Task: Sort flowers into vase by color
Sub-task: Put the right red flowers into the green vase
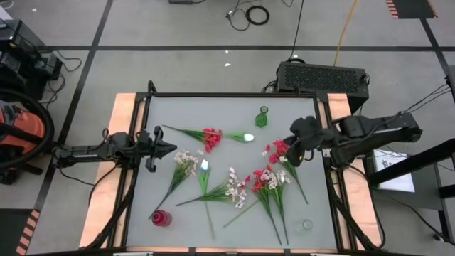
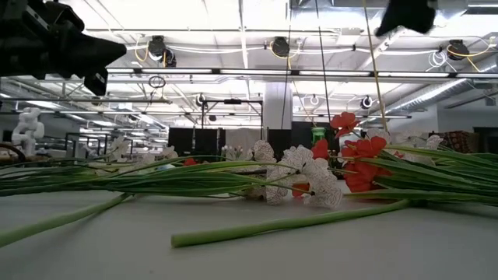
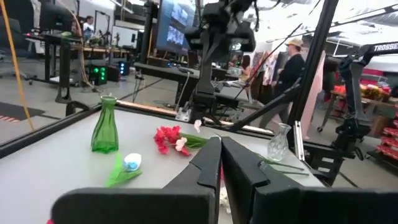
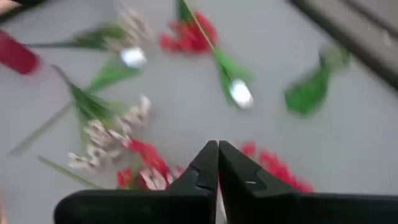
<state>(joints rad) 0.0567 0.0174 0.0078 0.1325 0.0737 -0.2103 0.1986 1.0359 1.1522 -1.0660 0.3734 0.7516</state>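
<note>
Flowers on long green stems lie scattered across the table (image 1: 234, 107). A red cluster (image 1: 211, 136) and a white bud (image 1: 248, 137) lie at the back. Pale sprays (image 1: 186, 160) lie in the middle, and more red blossoms (image 1: 263, 179) to the right. My right gripper (image 1: 291, 153) hangs shut and empty above a red flower (image 1: 279, 148); in its wrist view the gripper (image 4: 217, 155) is over red blossoms (image 4: 146, 155). My left gripper (image 1: 170, 149) is shut and empty at the table's left, pointing toward the flowers; its fingers (image 3: 208, 165) are pressed together.
A green vase (image 1: 261, 118) stands at the back, a red vase (image 1: 161, 218) at the front left, and a clear vase (image 1: 306, 226) at the front right. A black box (image 1: 321, 75) sits behind the table. A person (image 3: 291, 68) stands in the room beyond.
</note>
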